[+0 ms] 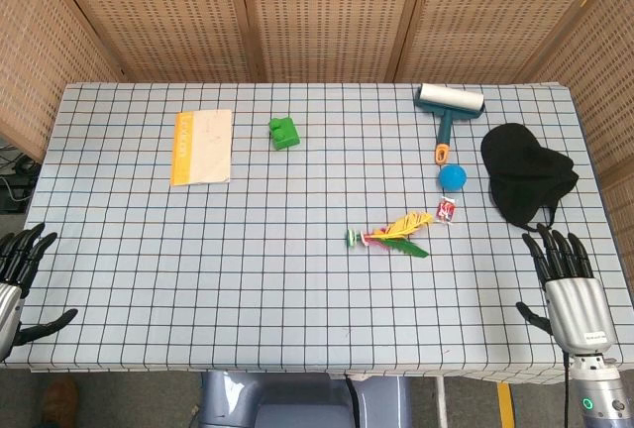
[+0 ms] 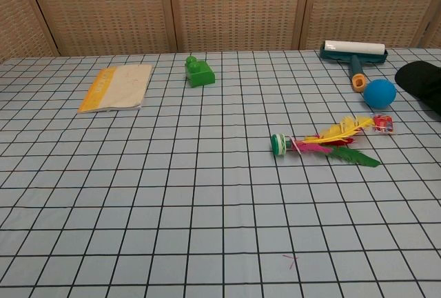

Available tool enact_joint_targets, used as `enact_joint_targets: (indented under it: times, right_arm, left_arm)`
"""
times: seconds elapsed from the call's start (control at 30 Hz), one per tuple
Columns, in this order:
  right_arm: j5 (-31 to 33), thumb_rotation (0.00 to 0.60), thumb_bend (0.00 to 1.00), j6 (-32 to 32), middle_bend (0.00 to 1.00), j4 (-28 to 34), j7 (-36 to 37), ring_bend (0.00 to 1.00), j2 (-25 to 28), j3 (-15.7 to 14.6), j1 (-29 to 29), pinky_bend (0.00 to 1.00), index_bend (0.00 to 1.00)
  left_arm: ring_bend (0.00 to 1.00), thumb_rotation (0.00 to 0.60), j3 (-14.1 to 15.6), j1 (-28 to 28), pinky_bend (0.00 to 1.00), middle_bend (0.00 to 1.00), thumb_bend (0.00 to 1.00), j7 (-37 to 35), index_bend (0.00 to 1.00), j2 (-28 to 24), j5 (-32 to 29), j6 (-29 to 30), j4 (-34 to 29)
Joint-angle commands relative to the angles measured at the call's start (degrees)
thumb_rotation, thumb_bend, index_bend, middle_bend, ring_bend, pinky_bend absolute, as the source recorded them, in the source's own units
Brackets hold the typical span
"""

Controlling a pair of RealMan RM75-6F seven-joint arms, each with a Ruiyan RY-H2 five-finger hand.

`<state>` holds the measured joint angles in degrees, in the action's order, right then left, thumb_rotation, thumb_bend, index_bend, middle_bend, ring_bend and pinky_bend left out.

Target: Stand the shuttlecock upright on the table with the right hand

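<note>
The shuttlecock lies on its side on the checked tablecloth, its green base to the left and its yellow, pink and green feathers to the right; the chest view shows the shuttlecock right of centre. My right hand hovers at the table's near right edge, fingers spread and empty, well to the right of the shuttlecock. At the near left edge my left hand is also spread with nothing in it. Neither hand appears in the chest view.
A small red-and-white item lies by the feather tips. Beyond it are a blue ball, a lint roller and a black cap. A green block and a yellow booklet lie at the far left.
</note>
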<state>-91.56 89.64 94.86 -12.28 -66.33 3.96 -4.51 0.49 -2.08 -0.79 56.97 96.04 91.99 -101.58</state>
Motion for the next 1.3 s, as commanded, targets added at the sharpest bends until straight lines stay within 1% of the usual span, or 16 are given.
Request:
enact_joint_targets:
  times: [0.03, 0.13, 0.23, 0.3, 0.37, 0.43, 0.47, 0.5, 0.53, 0.57, 0.6, 0.67, 0.8, 0.97, 1.2, 1.3]
  right_arm:
    - [-0.04, 0.600, 0.00, -0.04, 0.00, -0.12, -0.22, 0.00, -0.16, -0.05, 0.00, 0.00, 0.00]
    - [0.22, 0.600, 0.00, -0.67, 0.00, -0.24, -0.04, 0.00, -0.33, 0.00, -0.30, 0.00, 0.00]
    - [0.83, 0.600, 0.00, -3.91, 0.00, -0.47, 0.69, 0.00, -0.63, 0.43, -2.25, 0.00, 0.00]
    - [0.84, 0.600, 0.00, -6.82, 0.00, -1.17, 0.70, 0.00, -0.85, 0.98, -4.41, 0.00, 0.00]
    - [1.31, 0.600, 0.00, -11.63, 0.00, -1.56, 0.46, 0.00, -0.76, 2.03, -7.88, 0.00, 0.02]
    - [1.62, 0.600, 0.00, -15.67, 0.00, -2.27, 0.47, 0.00, -0.98, 3.50, -11.40, 0.00, 0.10]
    - [1.95, 0.600, 0.01, -17.56, 0.00, -2.83, 0.52, 0.00, -1.26, 4.28, -13.11, 0.00, 0.16]
    - [2.36, 0.600, 0.03, -19.53, 0.00, -3.77, 0.34, 0.00, -1.64, 5.09, -14.96, 0.00, 0.23]
    - [2.28, 0.600, 0.06, -21.19, 0.00, -5.24, -0.56, 0.00, -2.19, 5.90, -16.86, 0.00, 0.27]
    - [2.42, 0.600, 0.11, -23.26, 0.00, -7.50, -1.55, 0.00, -3.26, 6.82, -19.19, 0.00, 0.32]
    - [2.85, 0.600, 0.16, -24.89, 0.00, -8.90, -1.75, 0.00, -4.08, 7.32, -20.71, 0.00, 0.36]
    - [3.84, 0.600, 0.23, -27.55, 0.00, -10.29, -1.25, 0.00, -4.96, 7.76, -22.70, 0.00, 0.40]
    - [8.71, 0.600, 0.36, -37.59, 0.00, -13.83, 0.34, 0.00, -7.55, 8.98, -28.76, 0.00, 0.41]
    - [14.94, 0.600, 0.43, -45.93, 0.00, -17.79, -0.51, 0.00, -10.43, 9.62, -33.78, 0.00, 0.41]
    - [18.65, 0.600, 0.49, -49.38, 0.00, -23.66, -4.62, 0.00, -14.63, 9.33, -38.28, 0.00, 0.42]
    - [21.82, 0.600, 0.50, -52.80, 0.00, -25.46, -6.20, 0.00, -15.19, 8.78, -40.04, 0.00, 0.43]
  left_arm:
    - [0.00, 0.600, 0.09, 0.03, 0.00, 0.00, 0.00, -0.19, 0.00, -0.03, -0.07, -0.10, 0.04]
    - [0.00, 0.600, 0.17, 0.11, 0.00, 0.00, 0.00, -0.51, 0.00, -0.05, -0.11, -0.06, 0.14]
    - [0.00, 0.600, -0.11, -0.16, 0.00, 0.00, 0.00, -0.20, 0.00, 0.33, -0.66, -0.56, 0.33]
    - [0.00, 0.600, -0.32, -0.57, 0.00, 0.00, 0.00, 0.45, 0.00, 0.69, -1.31, -1.48, 0.44]
    - [0.00, 0.600, -0.57, -1.09, 0.00, 0.00, 0.00, 1.22, 0.00, 1.09, -2.19, -2.65, 0.46]
    - [0.00, 0.600, -0.84, -1.39, 0.00, 0.00, 0.00, 1.85, 0.00, 1.43, -2.97, -3.34, 0.47]
    - [0.00, 0.600, -0.98, -1.51, 0.00, 0.00, 0.00, 2.15, 0.00, 1.58, -3.34, -3.59, 0.45]
    - [0.00, 0.600, -1.14, -1.63, 0.00, 0.00, 0.00, 2.53, 0.00, 1.73, -3.75, -3.82, 0.42]
    - [0.00, 0.600, -1.27, -1.71, 0.00, 0.00, 0.00, 2.83, 0.00, 1.87, -4.16, -4.05, 0.42]
    - [0.00, 0.600, -1.42, -1.84, 0.00, 0.00, 0.00, 3.14, 0.00, 2.04, -4.70, -4.39, 0.41]
    - [0.00, 0.600, -1.57, -1.98, 0.00, 0.00, 0.00, 3.39, 0.00, 2.16, -5.12, -4.68, 0.39]
    - [0.00, 0.600, -1.77, -2.19, 0.00, 0.00, 0.00, 3.81, 0.00, 2.33, -5.73, -5.15, 0.41]
    - [0.00, 0.600, -2.60, -3.21, 0.00, 0.00, 0.00, 4.95, 0.00, 2.99, -8.21, -7.23, 0.66]
    - [0.00, 0.600, -3.34, -4.08, 0.00, 0.00, 0.00, 6.70, 0.00, 3.75, -10.06, -8.54, 0.90]
    - [0.00, 0.600, -3.81, -4.83, 0.00, 0.00, 0.00, 8.22, 0.00, 4.58, -11.92, -9.85, 0.96]
    - [0.00, 0.600, -3.99, -5.02, 0.00, 0.00, 0.00, 8.93, 0.00, 4.83, -12.52, -10.04, 0.85]
